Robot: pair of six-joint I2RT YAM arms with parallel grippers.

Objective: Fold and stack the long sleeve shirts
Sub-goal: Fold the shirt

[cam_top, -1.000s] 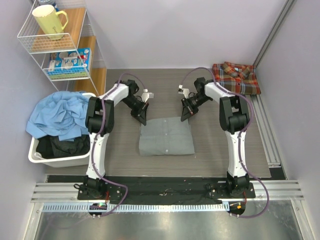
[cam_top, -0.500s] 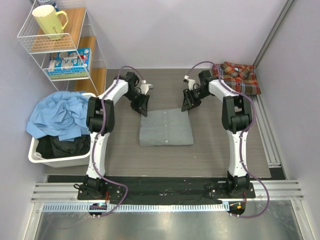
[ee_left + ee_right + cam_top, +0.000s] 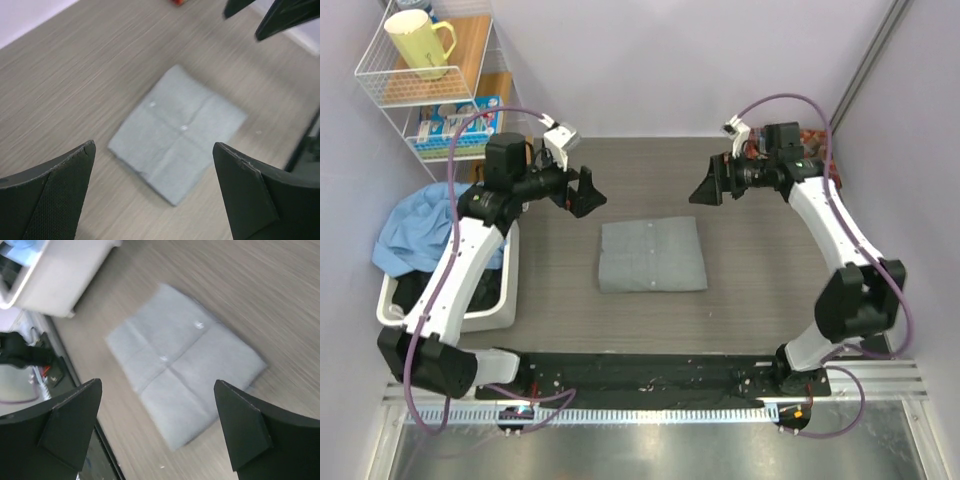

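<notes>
Grey shirt (image 3: pixel 651 254) lies folded square mid worktop (image 3: pixel 755 295), seemingly finished; left claw (image 3: pixel 582 192) and right claw (image 3: pixel 712 186) hang spread, empty, off its far corners, leaving it free.

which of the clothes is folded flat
The grey shirt, a neat rectangle lying mid-table. The blue garment is bunched up over the white bin, not folded.

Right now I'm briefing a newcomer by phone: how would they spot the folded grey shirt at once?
Look at the wood-grain table, at its middle. The grey shirt lies there alone, folded into a flat rectangle with small pale buttons, unlike the rumpled blue cloth heaped in the white bin.
</notes>
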